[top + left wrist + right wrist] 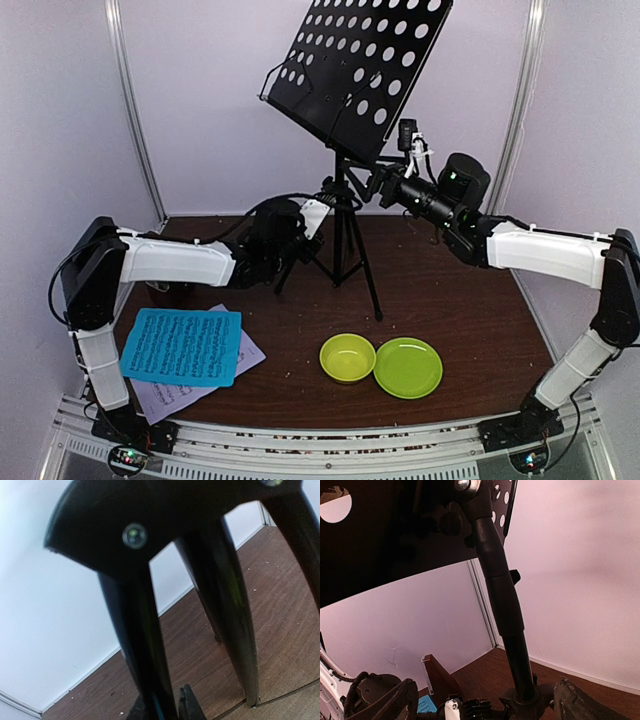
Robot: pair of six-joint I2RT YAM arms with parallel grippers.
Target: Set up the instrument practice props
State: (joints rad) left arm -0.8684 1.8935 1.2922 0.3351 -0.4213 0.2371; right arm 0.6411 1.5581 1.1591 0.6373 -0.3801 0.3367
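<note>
The right gripper point(485, 697) stands wide open, its 2 fingers on either side of the upright pole of the music stand point(370, 70) and touching neither side. The left gripper point(162, 711) is narrowed onto 1 tripod leg. The blue sheet point(182, 345) lies well apart from it, back toward that arm's base.

A robot lab cell, that was the picture: bare pale walls point(210, 110) met at aluminium posts point(135, 110) and boxed in a brown wood-grain table point(470, 300). The left arm point(170, 262) and right arm point(545, 250), white shells over black joints, were bolted to a slotted metal rail point(330, 445) along the near edge. The table carried staged props: a black music stand point(365, 70), a blue sheet of music point(183, 347), a yellow-green bowl point(347, 357) and a green plate point(408, 367).
</note>
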